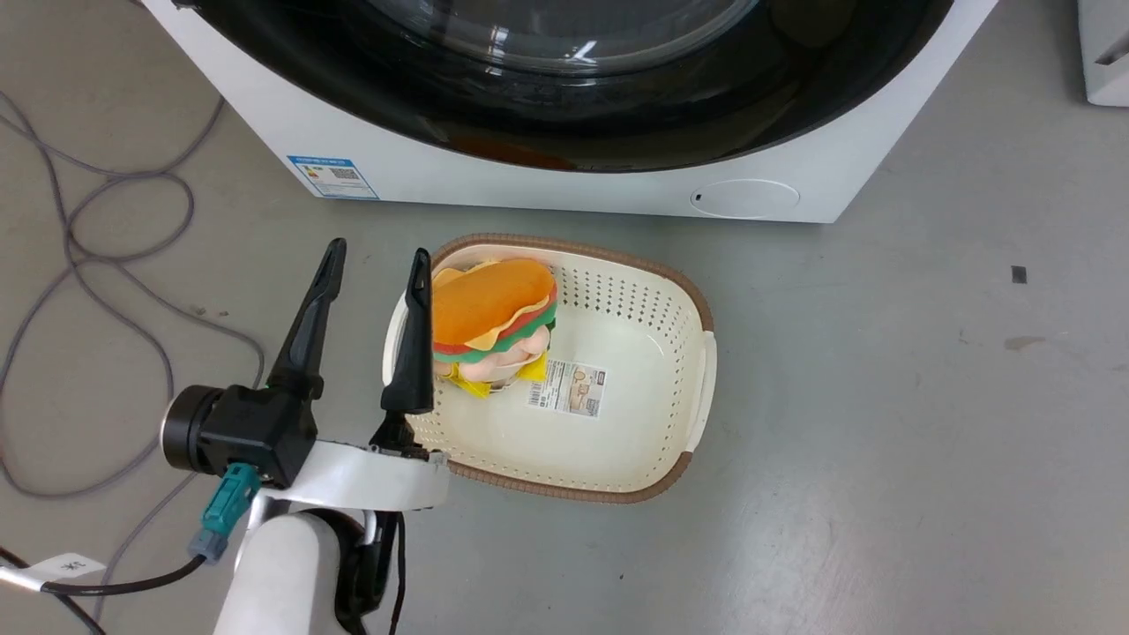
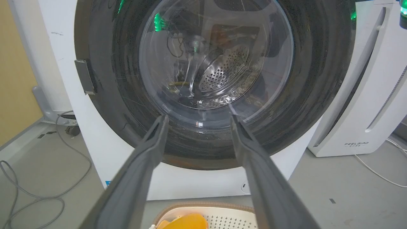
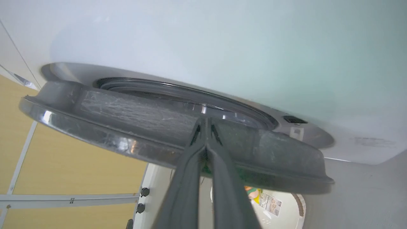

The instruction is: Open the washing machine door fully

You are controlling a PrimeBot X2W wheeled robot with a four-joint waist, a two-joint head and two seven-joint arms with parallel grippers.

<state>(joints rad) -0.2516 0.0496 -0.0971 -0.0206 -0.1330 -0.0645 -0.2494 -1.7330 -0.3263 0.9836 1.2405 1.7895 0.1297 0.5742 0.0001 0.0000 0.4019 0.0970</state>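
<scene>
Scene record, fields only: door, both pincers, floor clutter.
door: washing machine door seems ajar on the washing machine, not fully open
left pincer: open, empty, facing the door glass
right pincer: shut, tips at the door's edge
floor: basket holding a plush burger, in front of the machine; grey cables

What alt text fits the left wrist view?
The left gripper, fingers spread open, points at the washing machine door, a glossy black ring around clear glass. A white basket sits on the floor below; a white FEELBIRD appliance stands at right.
</scene>
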